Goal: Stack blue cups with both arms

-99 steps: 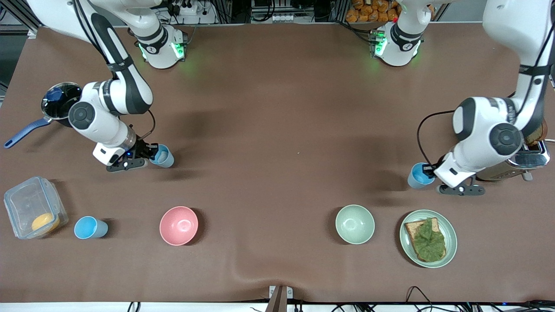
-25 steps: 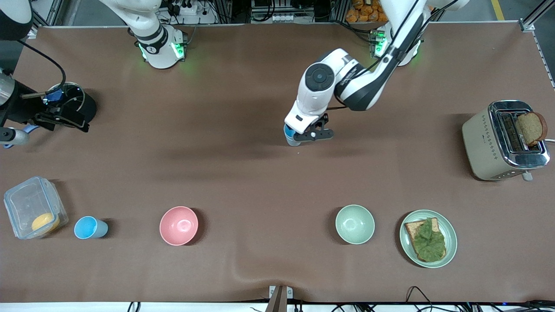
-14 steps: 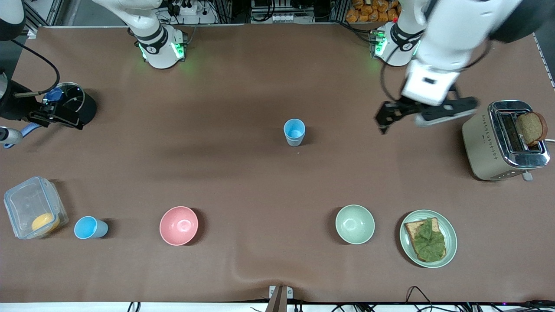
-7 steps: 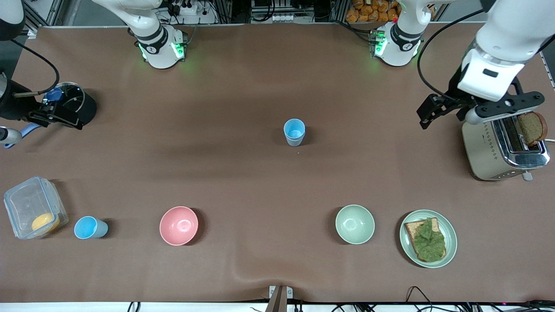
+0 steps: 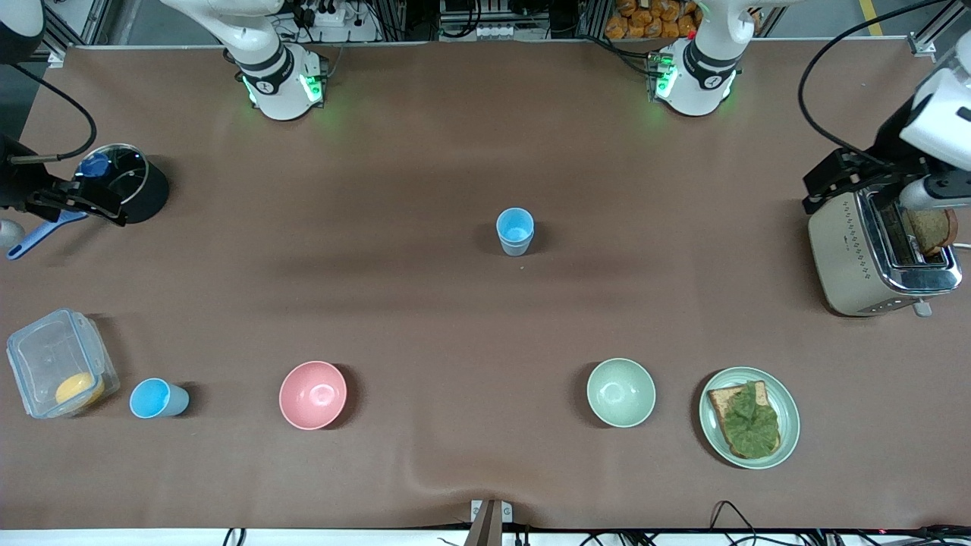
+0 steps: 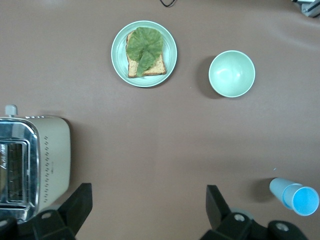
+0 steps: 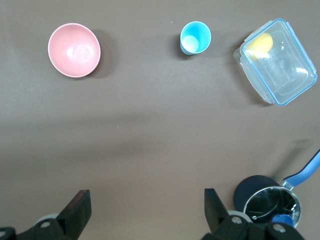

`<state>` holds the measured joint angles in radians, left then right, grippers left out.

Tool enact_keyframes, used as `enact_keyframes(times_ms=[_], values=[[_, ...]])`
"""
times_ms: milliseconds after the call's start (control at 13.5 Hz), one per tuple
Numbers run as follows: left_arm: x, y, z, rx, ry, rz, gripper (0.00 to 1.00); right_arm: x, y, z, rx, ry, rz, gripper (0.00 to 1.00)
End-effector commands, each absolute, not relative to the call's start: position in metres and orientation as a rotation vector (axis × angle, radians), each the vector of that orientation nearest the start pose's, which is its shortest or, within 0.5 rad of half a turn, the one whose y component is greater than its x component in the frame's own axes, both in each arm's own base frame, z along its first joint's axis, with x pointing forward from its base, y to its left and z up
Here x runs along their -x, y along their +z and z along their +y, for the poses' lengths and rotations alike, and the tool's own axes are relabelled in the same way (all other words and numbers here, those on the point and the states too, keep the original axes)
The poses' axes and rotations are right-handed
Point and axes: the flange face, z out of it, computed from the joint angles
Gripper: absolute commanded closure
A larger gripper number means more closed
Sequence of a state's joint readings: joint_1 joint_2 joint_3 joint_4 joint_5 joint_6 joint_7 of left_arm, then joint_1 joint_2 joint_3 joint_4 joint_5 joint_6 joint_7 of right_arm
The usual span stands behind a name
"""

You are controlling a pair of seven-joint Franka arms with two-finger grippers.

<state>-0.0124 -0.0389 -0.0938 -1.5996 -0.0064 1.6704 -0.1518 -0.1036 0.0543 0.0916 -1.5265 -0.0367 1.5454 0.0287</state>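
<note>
Two blue cups stand upright, one nested in the other, in the middle of the table; they also show in the left wrist view (image 6: 296,197). A third blue cup (image 5: 155,398) stands near the front camera, beside the clear box, and shows in the right wrist view (image 7: 195,37). My left gripper (image 5: 853,182) is open and empty, up in the air over the toaster's edge (image 6: 147,210). My right gripper (image 5: 83,205) is open and empty, over the black pot at the right arm's end (image 7: 145,210).
A pink bowl (image 5: 312,394), a pale-green bowl (image 5: 620,392) and a plate with toast and lettuce (image 5: 749,417) lie near the front camera. A clear box (image 5: 59,362) holds a yellow thing. A toaster (image 5: 880,254) and a black pot (image 5: 125,182) stand at the table's ends.
My left gripper let go of a blue cup in the middle, rose and swung to the toaster end. My right gripper drifted slightly toward the table's edge by the pot.
</note>
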Motion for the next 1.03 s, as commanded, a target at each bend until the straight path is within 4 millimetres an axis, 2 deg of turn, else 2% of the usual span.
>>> enact_keyframes(times_ms=[0,148,517,960], values=[[-0.549,0.644,-0.06,3.172,-0.119,-0.03,0.0,-0.566,0.613,-0.013,3.184,0.117,0.006,0.0],[-0.552,0.643,-0.058,3.166,-0.05,-0.031,0.0,-0.564,0.615,-0.008,3.188,0.119,0.004,0.0],[-0.546,0.656,-0.058,3.171,-0.07,-0.032,0.0,-0.564,0.615,-0.009,3.182,0.119,0.008,0.0],[-0.542,0.655,-0.054,3.16,-0.033,-0.037,0.0,-0.561,0.616,-0.005,3.154,0.135,0.004,0.0]])
